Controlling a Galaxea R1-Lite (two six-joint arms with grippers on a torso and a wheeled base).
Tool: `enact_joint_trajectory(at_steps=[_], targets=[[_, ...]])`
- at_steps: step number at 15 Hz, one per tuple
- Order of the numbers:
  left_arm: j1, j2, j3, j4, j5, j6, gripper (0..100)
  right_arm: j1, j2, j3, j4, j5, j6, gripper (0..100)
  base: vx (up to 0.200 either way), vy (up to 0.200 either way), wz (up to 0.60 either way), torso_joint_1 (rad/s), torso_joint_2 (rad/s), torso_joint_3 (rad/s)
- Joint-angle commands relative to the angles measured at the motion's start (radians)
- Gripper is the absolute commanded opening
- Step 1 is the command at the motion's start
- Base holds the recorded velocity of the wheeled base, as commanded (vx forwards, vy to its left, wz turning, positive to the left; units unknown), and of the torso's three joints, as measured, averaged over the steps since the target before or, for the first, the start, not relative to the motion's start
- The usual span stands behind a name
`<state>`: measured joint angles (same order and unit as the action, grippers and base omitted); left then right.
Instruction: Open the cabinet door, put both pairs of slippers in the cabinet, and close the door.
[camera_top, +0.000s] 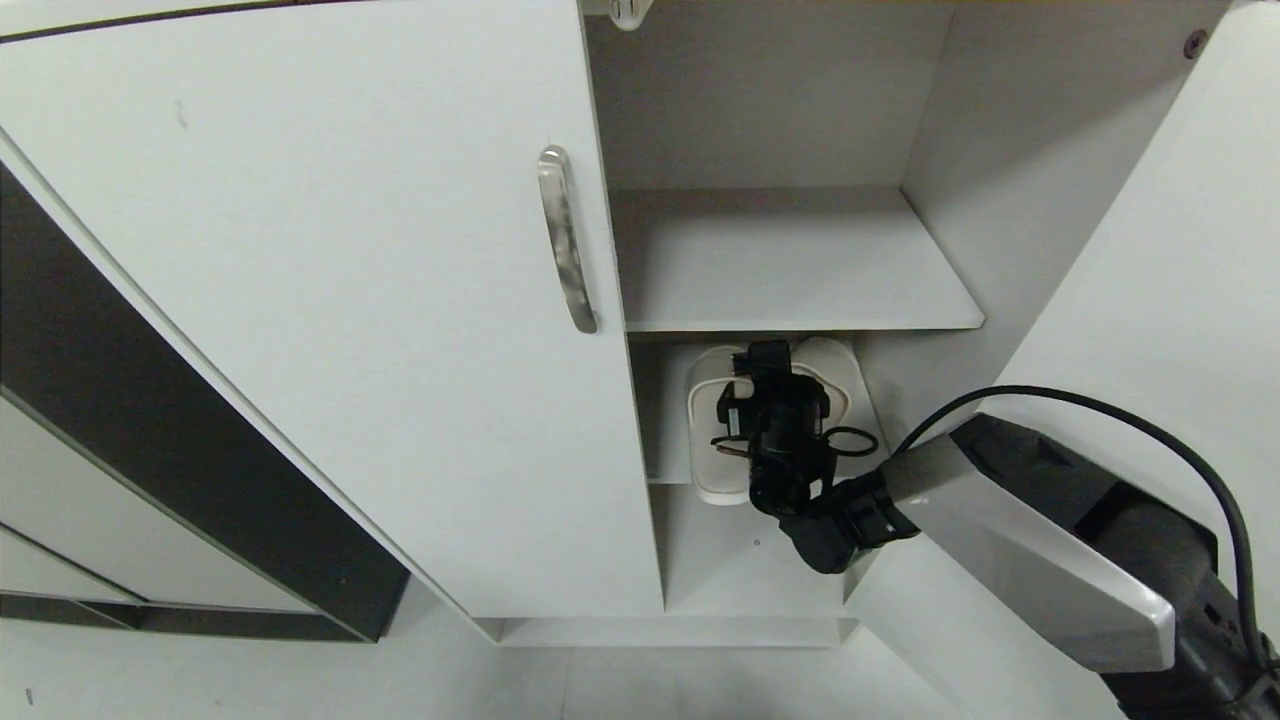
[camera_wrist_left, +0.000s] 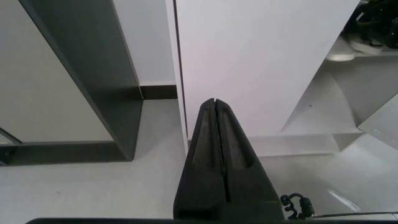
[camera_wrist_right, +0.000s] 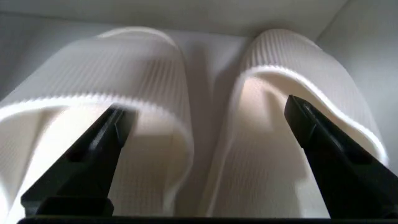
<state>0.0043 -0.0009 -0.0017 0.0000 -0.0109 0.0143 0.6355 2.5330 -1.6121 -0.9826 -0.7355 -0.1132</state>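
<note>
A white cabinet stood on a pale floor, its left door shut behind a metal handle and its right door swung wide open. Inside, below a bare upper shelf, a pair of slippers lay side by side on the lower shelf, toes toward the back and touching or nearly touching along their inner edges.

The right end effector was inside that compartment just over the pair, its fingers spread apart and gripping nothing, one over each slipper. The left end effector was held well back from the cabinet with its fingers pressed together, empty.

The step looked like setting this pair down. To do it well, the arm would need to draw straight back out of the opening with the fingers kept wide and clear of the straps, so that neither slipper is dragged forward off the shelf edge.

The slippers were off-white, soft-looking, with broad ribbed straps arching over smooth footbeds.
</note>
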Motion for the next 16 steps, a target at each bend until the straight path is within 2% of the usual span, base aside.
enact_joint_trajectory(at_steps=[1, 3, 4, 5, 8, 12, 13, 16], targets=[[0.0, 0.001, 0.0, 0.0, 0.0, 0.001, 0, 0.016, -0.085, 0.118, -0.051, -0.004, 0.0, 100, 0.0, 0.0, 0.0, 0.0, 0.0, 0.0], [0.0, 0.001, 0.0, 0.0, 0.0, 0.0, 0, 0.032, -0.151, 0.236, -0.117, -0.004, -0.003, 100, 0.0, 0.0, 0.0, 0.0, 0.0, 0.0], [0.0, 0.001, 0.0, 0.0, 0.0, 0.0, 0, 0.033, -0.152, 0.239, -0.119, -0.004, -0.003, 100, 0.0, 0.0, 0.0, 0.0, 0.0, 0.0], [0.0, 0.002, 0.0, 0.0, 0.0, 0.0, 0, 0.053, -0.209, 0.345, -0.16, -0.004, -0.006, 100, 0.0, 0.0, 0.0, 0.0, 0.0, 0.0], [0.0, 0.002, 0.0, 0.0, 0.0, 0.001, 0, 0.11, -0.296, 0.535, -0.231, -0.004, -0.005, 100, 0.0, 0.0, 0.0, 0.0, 0.0, 0.0], [0.0, 0.001, 0.0, 0.0, -0.001, 0.001, 0, 0.19, -0.37, 0.713, -0.291, -0.002, 0.0, 100, 0.0, 0.0, 0.0, 0.0, 0.0, 0.0], [0.0, 0.002, 0.0, 0.0, -0.001, 0.001, 0, 0.234, -0.41, 0.801, -0.312, -0.002, 0.009, 100, 0.0, 0.0, 0.0, 0.0, 0.0, 0.0], [0.0, 0.002, 0.0, 0.0, -0.001, 0.004, 0, 0.259, -0.425, 0.83, -0.311, -0.002, 0.015, 100, 0.0, 0.0, 0.0, 0.0, 0.0, 0.0]])
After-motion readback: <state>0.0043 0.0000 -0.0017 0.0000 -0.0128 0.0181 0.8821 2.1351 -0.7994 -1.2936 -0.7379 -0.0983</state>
